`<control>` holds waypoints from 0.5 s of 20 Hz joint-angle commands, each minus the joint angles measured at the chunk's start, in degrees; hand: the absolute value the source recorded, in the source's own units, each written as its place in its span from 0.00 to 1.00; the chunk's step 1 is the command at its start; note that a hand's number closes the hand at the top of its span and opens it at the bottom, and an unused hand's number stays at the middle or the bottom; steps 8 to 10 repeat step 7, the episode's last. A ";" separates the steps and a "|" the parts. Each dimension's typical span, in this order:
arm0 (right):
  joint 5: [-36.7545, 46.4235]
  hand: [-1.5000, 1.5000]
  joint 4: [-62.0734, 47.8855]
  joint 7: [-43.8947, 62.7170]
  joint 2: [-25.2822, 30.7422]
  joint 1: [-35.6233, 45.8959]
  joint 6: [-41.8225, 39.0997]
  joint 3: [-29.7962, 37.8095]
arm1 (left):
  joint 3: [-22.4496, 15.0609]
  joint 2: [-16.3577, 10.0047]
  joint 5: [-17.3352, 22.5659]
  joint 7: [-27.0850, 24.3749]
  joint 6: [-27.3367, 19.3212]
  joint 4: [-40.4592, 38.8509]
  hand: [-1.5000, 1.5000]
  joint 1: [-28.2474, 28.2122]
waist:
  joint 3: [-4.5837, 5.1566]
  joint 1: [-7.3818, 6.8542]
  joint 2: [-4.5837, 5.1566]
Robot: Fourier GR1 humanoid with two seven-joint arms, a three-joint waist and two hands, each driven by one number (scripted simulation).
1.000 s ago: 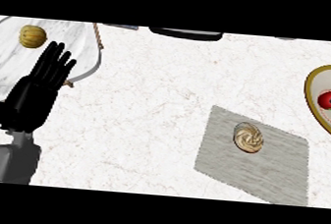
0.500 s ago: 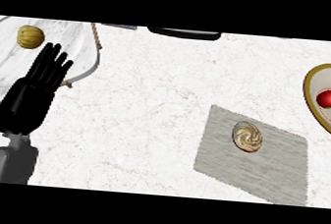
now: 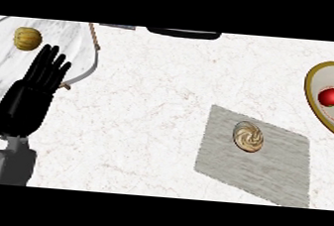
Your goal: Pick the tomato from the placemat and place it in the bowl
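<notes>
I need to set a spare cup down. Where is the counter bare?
The widest bare patch is the middle of the counter, between the left hand and the placemat. A narrower strip runs between placemat and bowl. The placemat holds a swirled bun; the bowl holds the tomato; the left, by the white tray, is crowded.

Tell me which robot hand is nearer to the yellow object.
Left. The left robot hand is just below the yellow object; the right robot hand is not in view.

surface: white counter [image 3: 156, 99] with faint brownish veins | far edge: a dark flat object [image 3: 183, 33] | light: even, only soft shadows
</notes>
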State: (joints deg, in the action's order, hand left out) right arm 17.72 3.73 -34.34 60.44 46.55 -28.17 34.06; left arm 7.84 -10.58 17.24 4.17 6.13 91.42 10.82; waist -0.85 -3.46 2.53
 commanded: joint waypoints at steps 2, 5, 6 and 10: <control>-0.51 0.00 0.01 -3.05 2.62 -4.64 -5.80 0.49 | 0.57 -0.83 0.11 0.37 0.02 1.04 0.50 0.13 | -0.28 0.55 -0.24; -0.31 0.00 0.56 -3.21 3.09 -6.21 -7.67 0.21 | 0.77 -0.20 0.09 0.08 -0.48 -0.15 0.50 -0.09 | -0.29 0.95 -0.02; -0.37 0.00 0.75 -3.11 3.48 -6.67 -7.70 0.26 | 0.27 0.23 0.39 0.07 -0.10 0.47 0.50 -0.79 | -0.35 0.67 -0.12; -0.25 0.00 1.18 -3.08 3.20 -6.95 -6.64 0.15 | 0.25 0.18 0.15 -0.05 -0.27 0.78 0.50 -0.55 | -0.41 0.32 -0.01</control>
